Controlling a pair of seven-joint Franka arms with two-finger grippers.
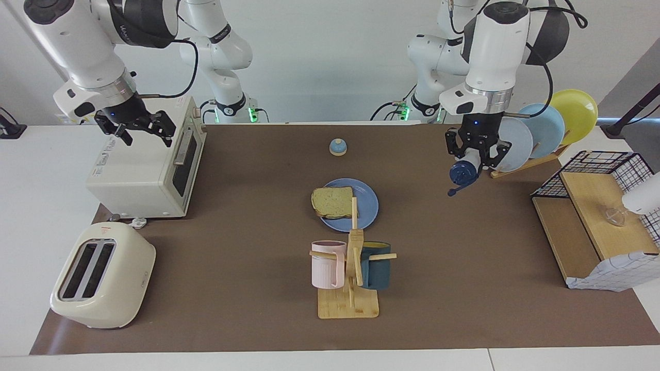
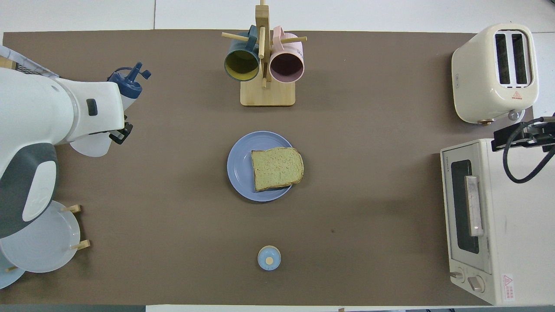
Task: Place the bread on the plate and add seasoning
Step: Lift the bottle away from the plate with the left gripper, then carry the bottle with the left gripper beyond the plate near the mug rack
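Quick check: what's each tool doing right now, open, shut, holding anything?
Left tool: shut on the seasoning bottle, in the air.
Right tool: open, empty, over the toaster oven.

I've got the squarish tan slice of bread (image 1: 332, 202) lying on the round medium-blue plate (image 1: 365, 206) at mid-table, hanging over the rim toward the right arm's end. The wooden mug rack (image 1: 348, 288) stands farther from the robots than the plate, the small blue-topped bell (image 1: 337, 147) nearer to them. Toward the right arm's end sit the cream toaster oven (image 1: 147, 165) and, farther out, the cream two-slot toaster (image 1: 101, 275). At the left arm's end, the wooden plate rack (image 1: 521, 164) stands nearer the robots than the wire-and-wood shelf (image 1: 593, 226).
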